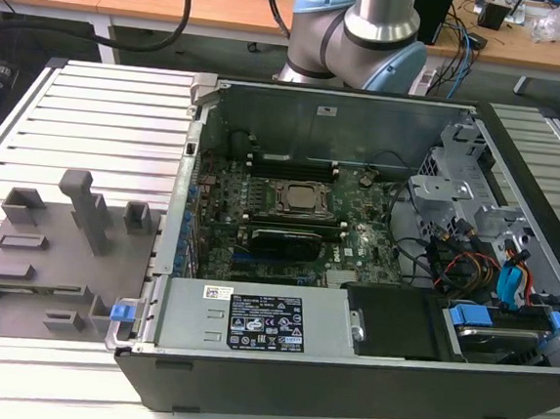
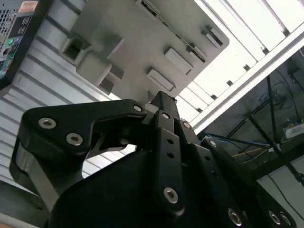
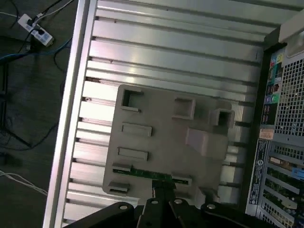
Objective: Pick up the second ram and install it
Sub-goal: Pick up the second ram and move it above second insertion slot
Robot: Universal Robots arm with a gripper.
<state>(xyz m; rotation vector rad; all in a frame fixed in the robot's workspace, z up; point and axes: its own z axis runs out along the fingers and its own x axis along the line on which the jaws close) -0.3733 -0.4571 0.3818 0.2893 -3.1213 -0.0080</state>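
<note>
The second ram [image 3: 145, 173] is a thin green stick lying in a slot near one edge of the grey holder plate [image 3: 161, 133], seen in the first wrist view. My gripper [image 3: 160, 186] hangs well above that plate, its black fingers closed together with nothing between them, and its tip lines up over the stick's end in that picture. In the second wrist view the gripper [image 2: 160, 98] points toward the same plate [image 2: 142, 42]. The exterior view has the holder plate [image 1: 51, 248] to the left of the open computer case, whose motherboard [image 1: 290, 210] carries long black memory slots [image 1: 289, 159].
Grey holder blocks [image 1: 89, 208] stand up from the plate. The computer case [image 1: 354, 265] has raised metal walls, a power supply [image 1: 260, 321] along its front, and cables and drive bays [image 1: 490, 277] on the exterior view's right. The arm's base [image 1: 359, 30] stands behind the case.
</note>
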